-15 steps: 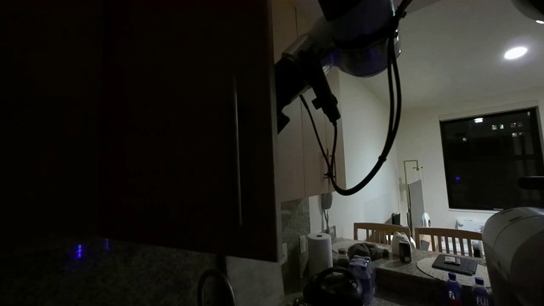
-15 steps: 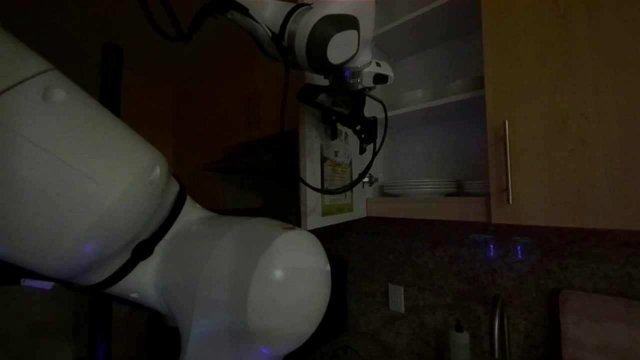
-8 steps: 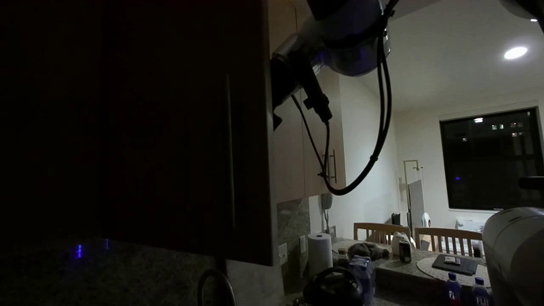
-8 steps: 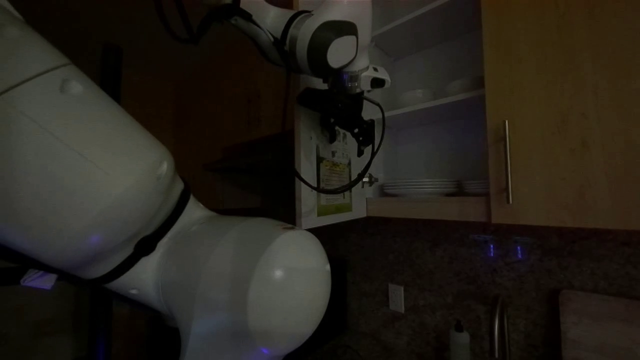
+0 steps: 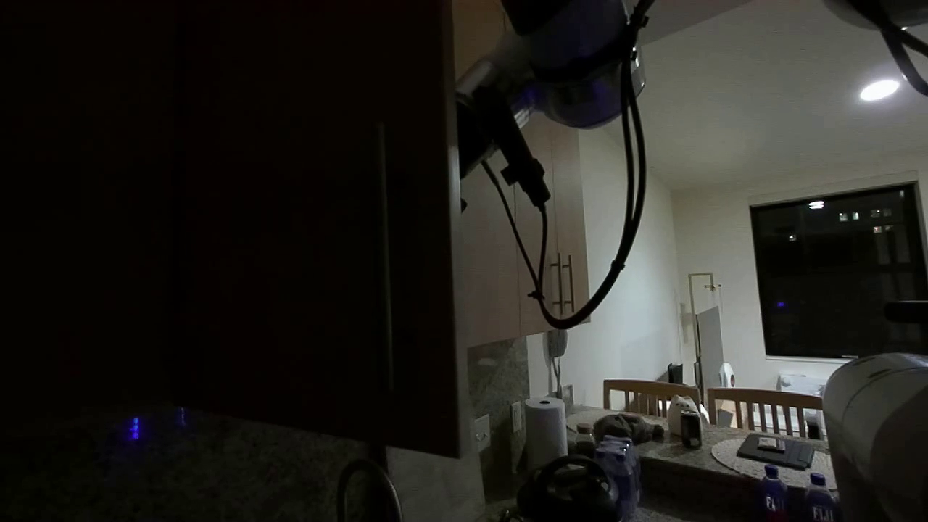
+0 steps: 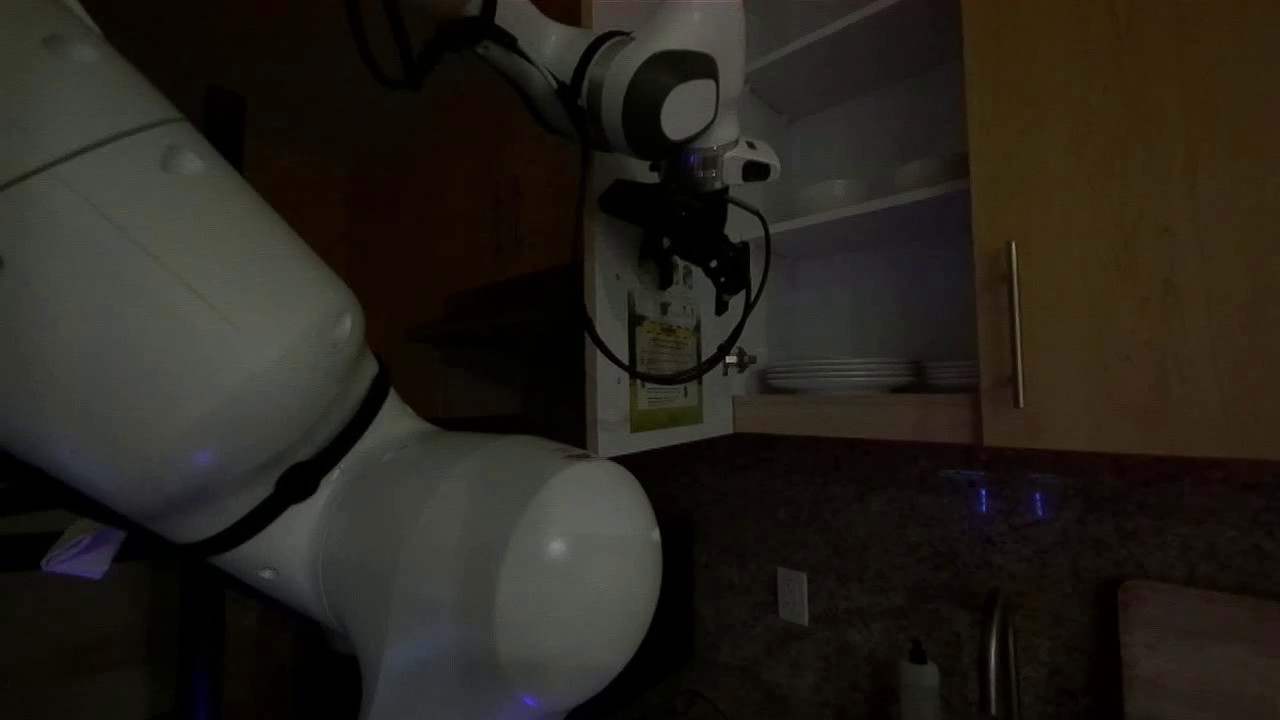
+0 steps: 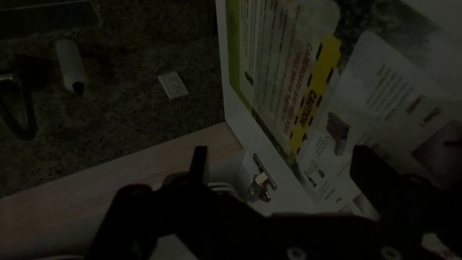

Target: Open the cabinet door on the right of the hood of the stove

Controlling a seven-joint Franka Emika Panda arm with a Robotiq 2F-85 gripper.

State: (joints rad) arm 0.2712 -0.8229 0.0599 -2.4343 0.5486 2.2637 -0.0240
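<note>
Your jaws stand wide, holding nothing, near the inner face of the cabinet door (image 6: 613,265), already well open; contact is unclear. The step in hand looks like the opening push; next, probably nudge it wider, then back clear. The door's bar handle (image 5: 385,261) (round the far side from the jaws) shows in an exterior view but not in the wrist view.

Wrist view: gripper (image 7: 278,155) blocks most of the plates (image 7: 224,187); label (image 7: 234,54) runs off top, fine print (image 7: 267,68) I can't read. In an exterior view, door (image 5: 304,239) hides most of the gripper; door top cut off in both exterior views.
</note>
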